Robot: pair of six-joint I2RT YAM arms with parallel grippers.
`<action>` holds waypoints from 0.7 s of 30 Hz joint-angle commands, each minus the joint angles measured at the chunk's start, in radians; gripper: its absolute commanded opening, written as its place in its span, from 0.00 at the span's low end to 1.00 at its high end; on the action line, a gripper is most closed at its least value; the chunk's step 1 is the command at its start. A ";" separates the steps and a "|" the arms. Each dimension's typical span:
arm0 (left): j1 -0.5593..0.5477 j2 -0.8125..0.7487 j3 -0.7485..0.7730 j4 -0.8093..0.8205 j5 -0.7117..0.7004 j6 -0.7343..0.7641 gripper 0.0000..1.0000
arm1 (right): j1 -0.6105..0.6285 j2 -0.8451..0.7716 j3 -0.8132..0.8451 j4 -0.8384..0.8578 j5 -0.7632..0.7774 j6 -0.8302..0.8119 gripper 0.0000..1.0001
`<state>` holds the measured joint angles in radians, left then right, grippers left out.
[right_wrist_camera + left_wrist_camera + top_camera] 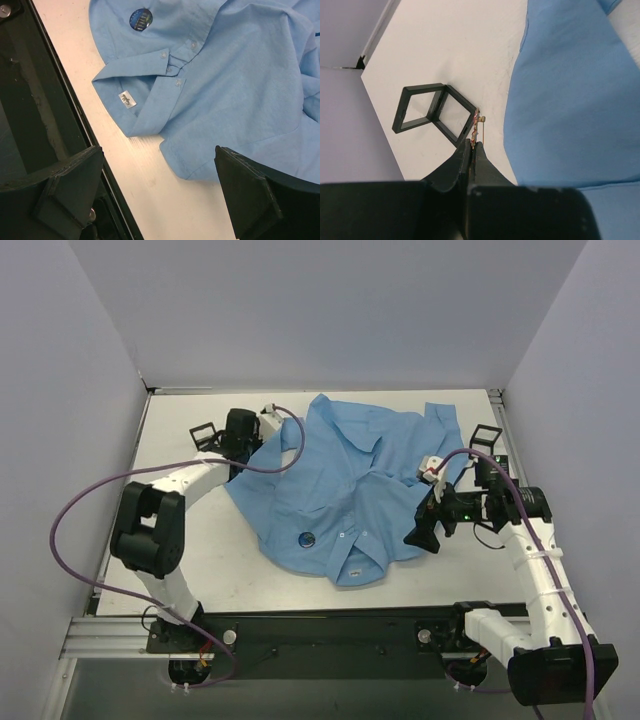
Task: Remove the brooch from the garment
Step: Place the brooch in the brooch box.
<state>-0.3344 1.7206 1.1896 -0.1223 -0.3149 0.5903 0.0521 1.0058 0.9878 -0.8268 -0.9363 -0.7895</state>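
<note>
A small round badge [307,538], a dark-blue glossy disc with a paler centre, sits on a light blue collared button-up shirt [350,470] in the lower middle of the overhead view. In the right wrist view the badge [140,19] lies at the top edge, left of centre. The shirt [240,90] is smooth woven cloth, crumpled in soft folds, with small pale buttons and a small white label [127,99] inside the collar just below the badge. It spreads over a matte white table [180,580]. The right gripper [160,190] hovers over the shirt's lower edge, its black wedge-shaped fingers [70,185] spread wide with nothing between them. At upper left of the overhead view, beside the shirt's left edge, the left gripper [473,144] is pressed closed. The brooch, a tiny gold and reddish metal piece [478,125], shows at its tips, in front of the corner of a black hinged square frame [435,112]; whether it is gripped cannot be told.
</note>
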 commanded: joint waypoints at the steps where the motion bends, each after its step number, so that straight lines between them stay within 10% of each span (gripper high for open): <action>1: 0.049 0.086 0.056 0.079 -0.082 0.042 0.00 | -0.008 -0.024 -0.026 0.021 0.004 -0.007 1.00; 21: 0.166 0.269 0.142 0.196 -0.171 0.085 0.00 | -0.008 0.005 -0.032 0.041 -0.002 0.013 1.00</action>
<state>-0.1932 1.9621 1.2778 0.0200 -0.4644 0.6598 0.0517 1.0088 0.9619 -0.7887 -0.9268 -0.7815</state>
